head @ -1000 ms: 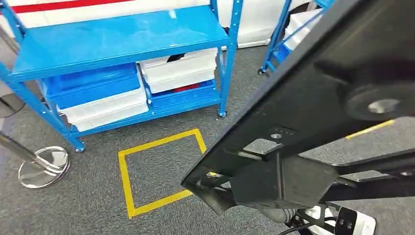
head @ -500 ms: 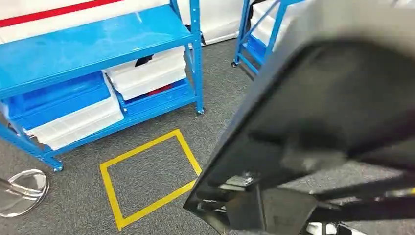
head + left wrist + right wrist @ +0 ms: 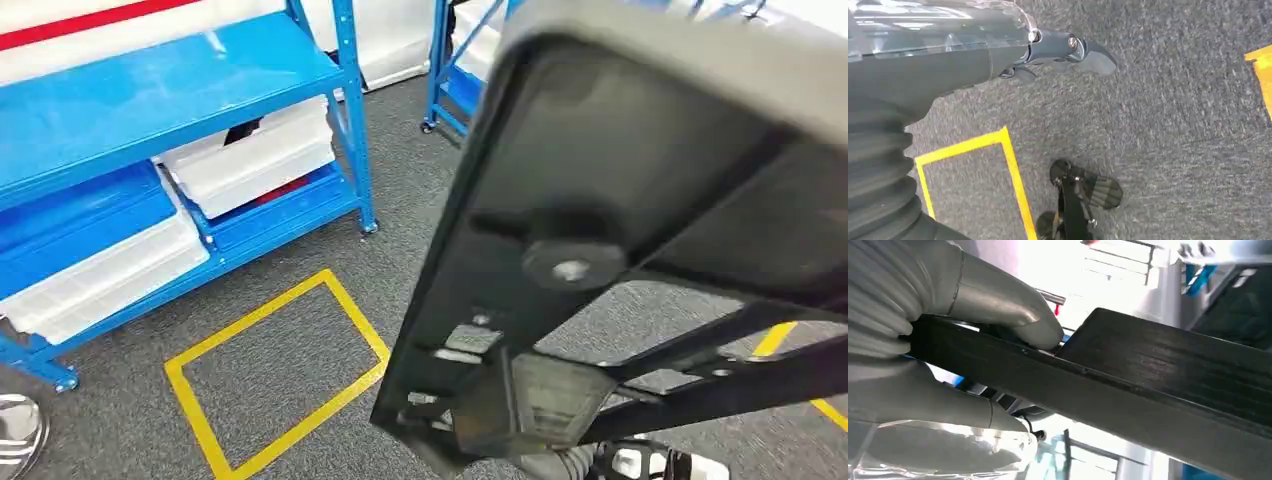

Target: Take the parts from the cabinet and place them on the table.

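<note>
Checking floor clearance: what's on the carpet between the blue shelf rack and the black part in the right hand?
Head view: grey carpet with a yellow tape square between blue shelf rack and black part.

Right robot hand (image 3: 948, 365) grips; left robot hand (image 3: 1048, 50) hangs.

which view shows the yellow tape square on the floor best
The head view: the yellow tape square lies on the grey carpet in front of the blue shelf, with most of its outline showing. The left wrist view catches two corners of it. The right wrist view gives nothing on it.
</note>
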Motion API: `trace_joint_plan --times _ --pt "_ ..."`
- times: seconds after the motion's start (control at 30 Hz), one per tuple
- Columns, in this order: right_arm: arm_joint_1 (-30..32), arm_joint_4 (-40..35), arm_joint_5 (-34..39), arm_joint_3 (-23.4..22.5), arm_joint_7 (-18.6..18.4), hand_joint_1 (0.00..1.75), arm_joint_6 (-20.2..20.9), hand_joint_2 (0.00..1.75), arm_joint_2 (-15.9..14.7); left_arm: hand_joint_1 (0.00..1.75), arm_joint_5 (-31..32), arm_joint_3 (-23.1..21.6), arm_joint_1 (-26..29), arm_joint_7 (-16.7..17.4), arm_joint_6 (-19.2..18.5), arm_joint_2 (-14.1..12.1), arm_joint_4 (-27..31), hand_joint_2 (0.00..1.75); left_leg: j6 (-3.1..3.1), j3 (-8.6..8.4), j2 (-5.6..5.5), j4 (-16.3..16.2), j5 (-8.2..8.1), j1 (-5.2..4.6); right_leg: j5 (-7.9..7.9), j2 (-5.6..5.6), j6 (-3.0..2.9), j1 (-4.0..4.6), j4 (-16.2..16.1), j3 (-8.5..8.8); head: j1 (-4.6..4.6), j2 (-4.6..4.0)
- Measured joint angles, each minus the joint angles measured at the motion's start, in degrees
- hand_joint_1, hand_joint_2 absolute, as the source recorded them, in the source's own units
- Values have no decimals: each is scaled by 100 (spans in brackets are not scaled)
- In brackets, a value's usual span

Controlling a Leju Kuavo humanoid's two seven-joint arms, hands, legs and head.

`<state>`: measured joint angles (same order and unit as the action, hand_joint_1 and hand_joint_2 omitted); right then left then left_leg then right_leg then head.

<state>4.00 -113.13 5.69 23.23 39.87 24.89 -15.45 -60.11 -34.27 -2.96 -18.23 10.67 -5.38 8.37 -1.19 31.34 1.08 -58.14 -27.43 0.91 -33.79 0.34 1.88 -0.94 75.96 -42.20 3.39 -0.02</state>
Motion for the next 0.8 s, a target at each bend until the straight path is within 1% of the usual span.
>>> trace_joint_plan --times 0.03,0.07,0.1,0.13,0.17,0.2,0.23,0.27,0.3,0.33,0.37,0.4,0.43,0.47,0.5,0.53,0.57,0.6,0.63,0.67,0.7,0.73,0.8 --pt "118 -4 -59 0 0 173 46 175 0 0 -22 2 0 -7 39 0 -2 175 3 -1 63 -1 -4 -5 71 -4 -2 0 -5 14 0 0" --pt "224 -26 -118 0 0 173 79 175 0 0 -46 2 -4 -6 89 0 -2 175 4 -5 123 -1 -9 -16 238 -11 -18 3 -248 148 0 0" --pt "326 -72 -184 0 0 173 94 175 0 0 -57 2 -11 -4 151 2 -2 175 12 -16 185 0 -17 -25 468 -48 -51 11 -713 399 0 0" --pt "411 -123 -252 0 0 173 96 175 0 0 -61 2 -11 -4 195 9 -2 175 27 -34 245 3 -28 -34 679 -176 -107 36 -1258 703 0 0" --pt "473 -177 -331 0 2 173 92 175 0 0 -63 2 -3 -4 221 22 -2 175 50 -58 298 4 -43 -40 665 -572 -187 115 -1667 910 0 0" --pt "506 -208 -392 0 2 173 79 175 0 0 -61 2 10 -2 240 31 -2 175 93 -57 363 -14 -71 -81 662 -600 -239 171 -1714 922 0 0" --pt "552 -236 -411 0 7 173 66 175 0 0 -59 2 8 4 247 31 -2 175 108 -65 426 -5 -77 -78 666 -496 -255 179 -1710 903 0 0" --pt "614 -264 -437 0 11 173 38 175 0 0 -59 2 6 9 249 35 -2 175 127 -93 499 12 -86 -77 667 -425 -262 180 -1708 894 0 0" --pt "670 -291 -488 0 11 173 13 175 0 0 -57 2 0 13 247 42 -2 175 148 -128 567 37 -89 -78 677 -352 -286 180 -1723 891 0 0" --pt "713 -319 -533 0 11 173 -17 175 0 0 -46 0 -9 15 234 44 -2 175 190 -143 575 17 -128 -95 724 -274 -339 104 -1796 936 0 0" --pt "750 -356 -588 2 15 173 -63 175 -19 0 -13 -4 -5 20 227 44 -2 175 229 -111 254 -111 -241 -63 747 -220 -359 97 -1826 944 0 0" --pt "751 -376 -597 2 17 173 -105 175 -39 0 29 -15 -2 22 201 44 -2 175 237 26 61 -440 -481 -57 759 -156 -392 86 -1824 934 2 0" --pt "763 -387 -604 2 17 173 -133 175 -39 0 70 -26 6 20 177 44 -2 175 249 219 -20 -877 -722 -56 764 -90 -404 85 -1824 926 0 0" --pt "785 -391 -608 2 20 173 -170 175 -42 0 94 -39 12 7 159 44 -2 175 259 438 -59 -1364 -936 -56 767 -16 -410 87 -1822 916 0 0" --pt "805 -391 -617 2 20 173 -181 175 -42 0 125 -59 23 -4 146 44 -2 175 267 590 -61 -1691 -1022 -55 768 61 -410 88 -1813 912 0 0" --pt "818 -391 -625 2 20 173 -183 175 -42 0 131 -79 27 -9 140 46 -2 175 272 623 -62 -1754 -955 -52 769 144 -410 87 -1807 914 0 0" --pt "821 -391 -630 2 20 173 -185 175 -42 0 133 -92 23 -11 140 46 -2 175 275 533 -63 -1556 -771 -47 769 219 -407 81 -1793 917 0 -2" --pt "822 -391 -636 2 20 173 -190 175 -42 0 144 -123 8 -17 129 46 -2 175 276 324 -77 -1095 -479 -34 765 309 -400 75 -1772 923 0 0" --pt "821 -391 -647 2 20 173 -194 175 -42 0 151 -149 -5 -33 86 46 -2 175 274 77 -158 -555 -198 -17 750 383 -377 68 -1740 926 0 0" --pt "821 -389 -645 0 20 173 -190 175 -42 0 157 -160 -4 -46 19 46 -2 175 262 -86 -441 -152 -88 17 734 440 -349 58 -1710 903 0 0" --pt "799 -387 -637 -4 20 173 -172 175 -42 0 164 -162 -10 -59 -35 46 -2 175 244 -122 -644 -46 -146 16 727 497 -306 90 -1649 858 0 0" --pt "780 -385 -625 -11 17 173 -153 175 -42 0 168 -166 -16 -74 -68 46 -2 175 207 -118 -590 -55 -151 17 759 580 -257 65 -1656 815 2 0" --pt "767 -374 -571 -24 20 173 -120 175 -42 0 164 -166 -40 -87 -96 59 -2 175 143 -120 -482 -45 -139 -26 804 690 -184 45 -1689 785 0 0"
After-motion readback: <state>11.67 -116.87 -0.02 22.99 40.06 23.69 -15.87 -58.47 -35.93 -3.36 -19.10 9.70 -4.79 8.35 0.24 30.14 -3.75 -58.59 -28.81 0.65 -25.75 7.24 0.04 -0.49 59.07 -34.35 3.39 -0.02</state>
